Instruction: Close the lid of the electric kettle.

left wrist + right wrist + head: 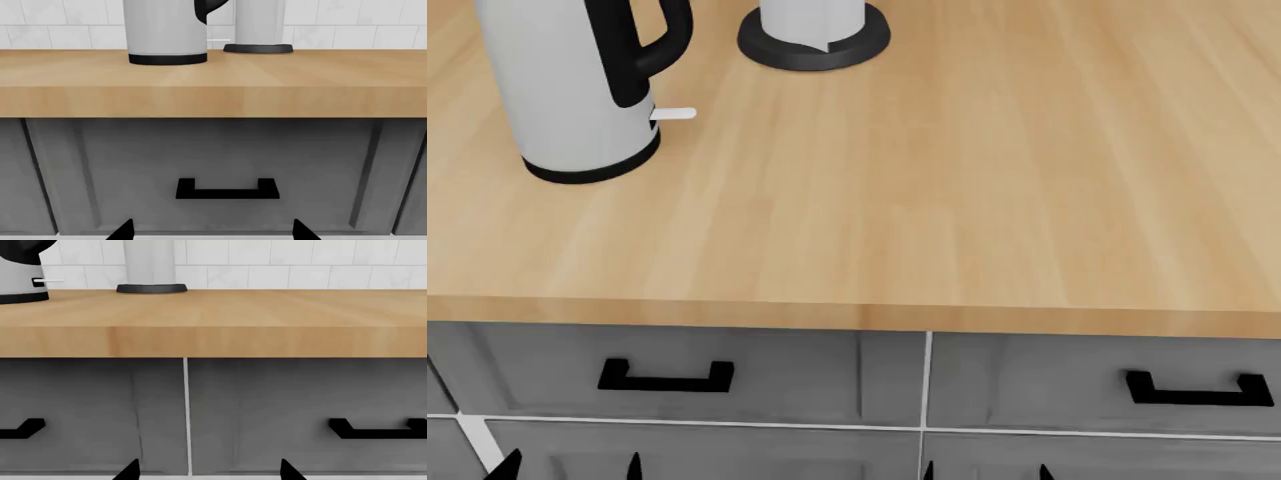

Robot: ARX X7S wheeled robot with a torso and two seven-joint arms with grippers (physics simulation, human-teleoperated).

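Kettle: the kettle stands upright on the counter, far left in the head view, well back from the front edge. Its top is cut off in all three views, so the rim and spout do not show.
Lid: out of frame everywhere; whether it is up or down cannot be told.
Handle: the lower part of the black loop shows on the kettle's right side; its upper end, where the hinge would be, is cropped.
Lever: a small white lever sticks out low on the kettle, below the handle, pointing right.
Base ring: the black ring sits flat on the wood.
Paper roll: a white roll on a wide black base stands behind and right of the kettle, near it but apart; only its bottom part is in view.
Left gripper: the left gripper is low, in front of a grey drawer with a black pull, under the counter edge. Only two dark fingertips peek in; they stand apart, holding nothing.
Right gripper: the right gripper is likewise below the counter, facing the seam between two drawers. Just the tips show, spread apart and empty.
Head view: both grippers appear only as small dark points along the bottom edge.
Wall: white tiles behind the counter.
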